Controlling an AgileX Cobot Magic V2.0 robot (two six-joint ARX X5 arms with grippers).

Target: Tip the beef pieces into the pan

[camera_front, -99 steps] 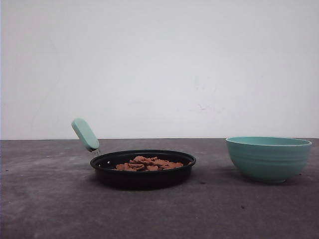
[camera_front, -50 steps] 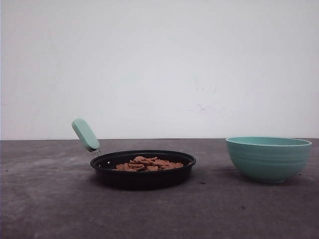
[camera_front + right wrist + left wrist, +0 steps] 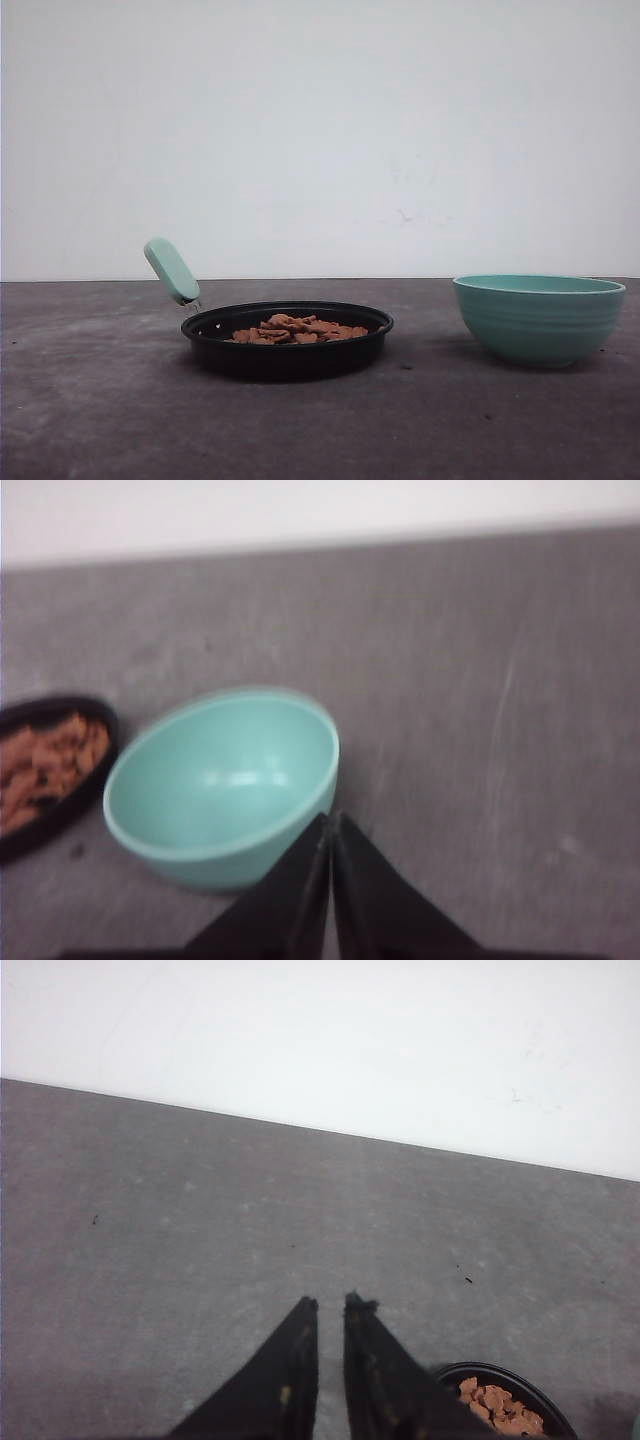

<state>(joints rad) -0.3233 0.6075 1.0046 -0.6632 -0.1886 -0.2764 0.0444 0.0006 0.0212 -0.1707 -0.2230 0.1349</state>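
Front view
Table (image 3: pixel 100 400): dark grey, mottled surface; a plain white wall (image 3: pixel 320 130) stands behind its far edge.
Pan (image 3: pixel 287 345): shallow, round, black; sits flat on the table, left of centre. Its short mint-green handle (image 3: pixel 171 270) rises up and to the left from the rim.
Beef pieces (image 3: pixel 298 329): low heap of small reddish-brown chunks lying inside the pan, toward its middle and right.
Bowl (image 3: pixel 538 318): teal, ribbed, upright, on the table to the right of the pan, well apart from it. Its inside cannot be seen from this angle.

Left wrist view
Left gripper (image 3: pixel 330 1305): two dark fingers drawn close together with a narrow slit between the tips; nothing is held. It hangs over bare table.
Pan (image 3: pixel 545 1410): part of the black rim shows at the frame edge beside the fingers, with beef pieces (image 3: pixel 495 1405) inside it.

Right wrist view
Right gripper (image 3: pixel 331 822): fingers pressed together at the tips, nothing between them. Picture is somewhat blurred.
Bowl (image 3: pixel 220 780): seen from above, inside bare and pale teal; its near rim lies just beside the fingertips, contact cannot be told.
Pan (image 3: pixel 55 780): left of the bowl, partly cut by the frame edge, with beef pieces (image 3: pixel 45 765) in it.
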